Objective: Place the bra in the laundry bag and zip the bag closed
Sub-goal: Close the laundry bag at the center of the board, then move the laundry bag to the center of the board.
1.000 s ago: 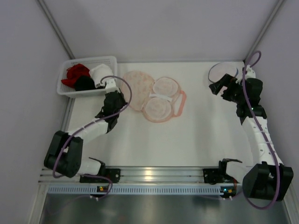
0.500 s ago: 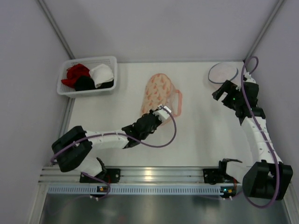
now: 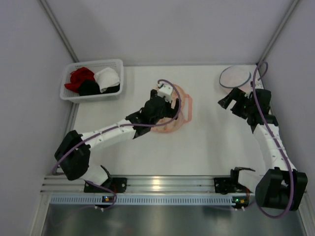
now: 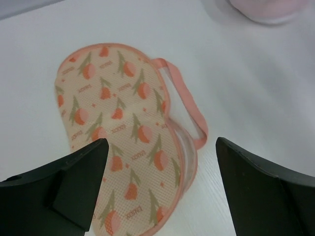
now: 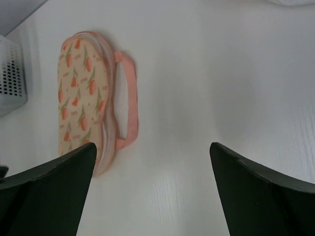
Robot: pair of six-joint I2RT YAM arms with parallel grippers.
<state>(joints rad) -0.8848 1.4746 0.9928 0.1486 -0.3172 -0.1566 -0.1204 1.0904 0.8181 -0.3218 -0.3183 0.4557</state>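
Note:
The laundry bag (image 3: 183, 114) lies mid-table with its patterned peach lid (image 4: 113, 128) folded down over its base. Along the strap side a pale band shows between lid and base (image 5: 106, 132). Its strap loop (image 5: 129, 98) points right. The bra is hidden. My left gripper (image 3: 166, 101) hovers well above the lid, open, with the bag's right edge showing between its fingers (image 4: 160, 147). At the back right my right gripper (image 3: 229, 98) is open and holds nothing; only bare table lies between its fingers (image 5: 151, 147), well right of the bag.
A white basket (image 3: 118, 65) at the back left holds red, black and white garments. A pale pink round object (image 3: 235, 76) lies in the back right corner, just behind the right gripper. Walls close in the table's sides.
The bag lay open a second ago with two pale cups showing. My left gripper swung the lid rightwards over them, then opened and now hovers above the bag. The right arm shifted slightly.

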